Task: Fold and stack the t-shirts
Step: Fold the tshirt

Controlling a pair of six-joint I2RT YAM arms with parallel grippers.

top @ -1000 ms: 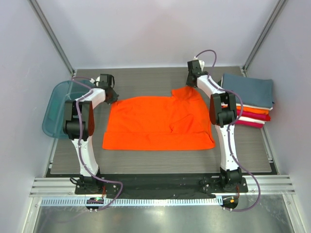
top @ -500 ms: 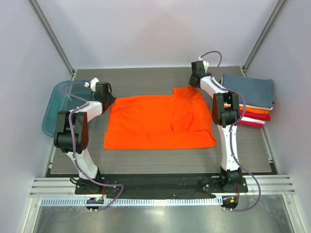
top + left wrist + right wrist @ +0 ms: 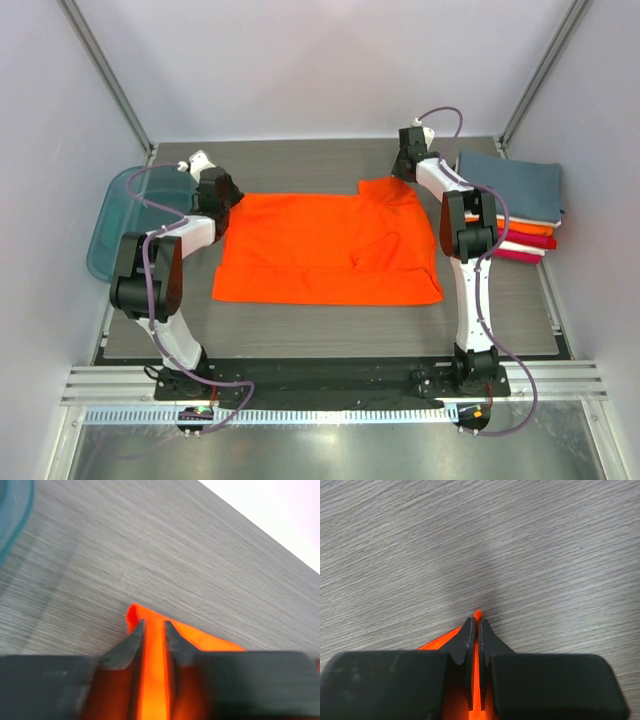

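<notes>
The left end effector had moved higher above the table than a second before. The elbow of the left arm had dropped back toward its base, and the far edge of the orange t-shirt (image 3: 320, 250) was pulled straighter. Reaching over the table (image 3: 300, 160), the left end effector (image 3: 152, 625) had its fingers slightly apart, the shirt's corner in the gap. On its long-stretched arm, the right end effector (image 3: 476, 622) was clamped on the opposite far corner. The shirt lay flat between them. The folded t-shirts (image 3: 510, 185) sat stacked just right of the right end effector, and the teal tub (image 3: 110, 225) lay left of the left one.
</notes>
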